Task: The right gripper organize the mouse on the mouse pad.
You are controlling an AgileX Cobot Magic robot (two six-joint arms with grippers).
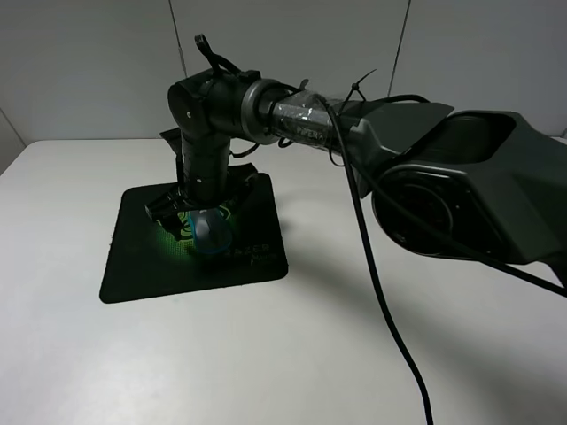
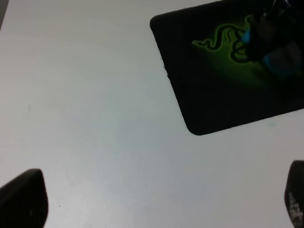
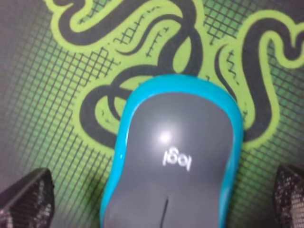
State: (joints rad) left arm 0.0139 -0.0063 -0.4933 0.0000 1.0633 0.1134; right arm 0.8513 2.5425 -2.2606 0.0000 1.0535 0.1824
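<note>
The black mouse pad (image 1: 142, 266) lies on the white table at the left, its green snake logo glowing. The mouse (image 1: 211, 232), dark grey with a teal rim, rests on the logo near the pad's middle. My right gripper (image 1: 182, 217) reaches across and hangs just above it. In the right wrist view the mouse (image 3: 175, 161) lies on the pad (image 3: 57, 95) between the fingertips (image 3: 28, 194), with a gap on each side; the right gripper (image 3: 159, 197) is open. My left gripper (image 2: 156, 199) is open and empty over bare table, short of the pad (image 2: 213, 95).
The right arm's large dark body (image 1: 461, 195) and its hanging black cable (image 1: 381, 301) span the right half of the white table (image 1: 266, 354). A grey wall stands behind. The left wrist view shows the mouse (image 2: 280, 59) at the pad's far part.
</note>
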